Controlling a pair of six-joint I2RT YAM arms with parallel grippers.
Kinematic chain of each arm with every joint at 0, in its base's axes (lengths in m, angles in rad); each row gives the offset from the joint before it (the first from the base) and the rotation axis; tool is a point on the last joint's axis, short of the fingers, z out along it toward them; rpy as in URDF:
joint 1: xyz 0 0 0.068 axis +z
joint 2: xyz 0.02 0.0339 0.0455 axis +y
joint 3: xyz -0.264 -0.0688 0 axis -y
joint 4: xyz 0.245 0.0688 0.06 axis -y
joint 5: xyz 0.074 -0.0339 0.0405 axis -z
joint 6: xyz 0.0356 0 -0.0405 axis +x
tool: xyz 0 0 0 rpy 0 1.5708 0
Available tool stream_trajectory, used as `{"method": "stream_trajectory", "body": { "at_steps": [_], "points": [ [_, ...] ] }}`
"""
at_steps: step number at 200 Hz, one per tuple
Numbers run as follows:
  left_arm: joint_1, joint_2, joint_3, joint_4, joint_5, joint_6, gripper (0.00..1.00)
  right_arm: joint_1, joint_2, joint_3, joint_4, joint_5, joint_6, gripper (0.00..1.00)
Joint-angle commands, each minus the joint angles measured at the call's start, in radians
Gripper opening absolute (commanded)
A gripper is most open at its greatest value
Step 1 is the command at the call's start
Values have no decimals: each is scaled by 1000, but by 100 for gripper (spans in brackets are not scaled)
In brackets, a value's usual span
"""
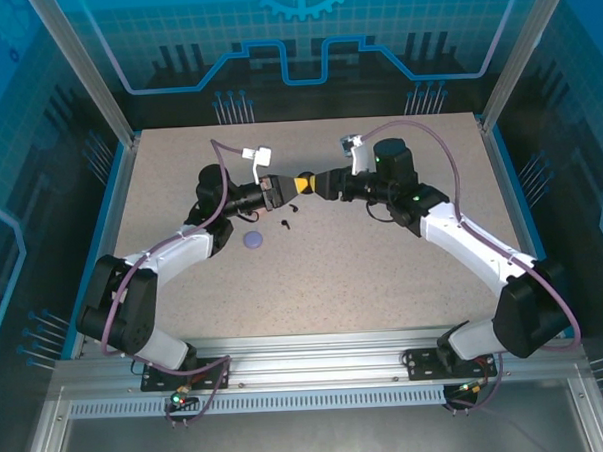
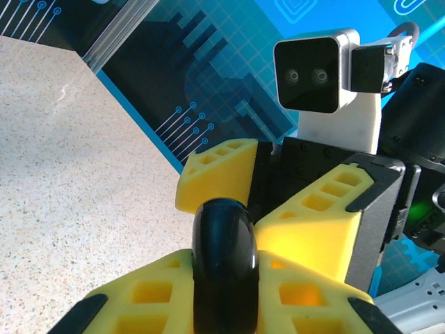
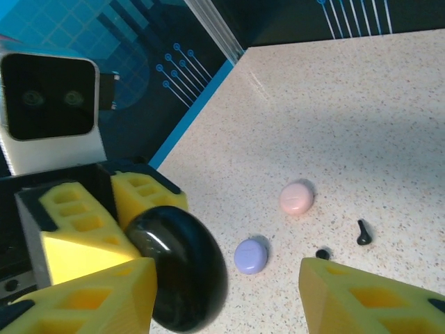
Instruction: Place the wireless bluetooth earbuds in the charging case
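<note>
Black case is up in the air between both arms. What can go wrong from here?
1. The left tool pinches the glossy, rounded black case in mid-air; it may slip out.
2. The right tool stands open around it; if the left releases before it closes, the case likely drops.
3. Black earbuds lie loose on the table near the lavender case; a falling case could scatter them.

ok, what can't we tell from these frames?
- Black case lid seam: left wrist view, edge-on, fingers of left hand cover it.
- Right hand touching case or not: right wrist view, case overlaps one finger.
- Black earbuds orientation: top view, too small.
</note>
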Motion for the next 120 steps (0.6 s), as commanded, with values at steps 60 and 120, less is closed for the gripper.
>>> {"method": "stream_trajectory", "body": {
  "at_steps": [60,120],
  "points": [
    [7,-52,28,61,53,-16,0,-59,-22,-21,7,77,60,51],
    [10,-51,16,140,83,-48,0,-56,-115,-117,144,-97,116,51]
  ]
}}
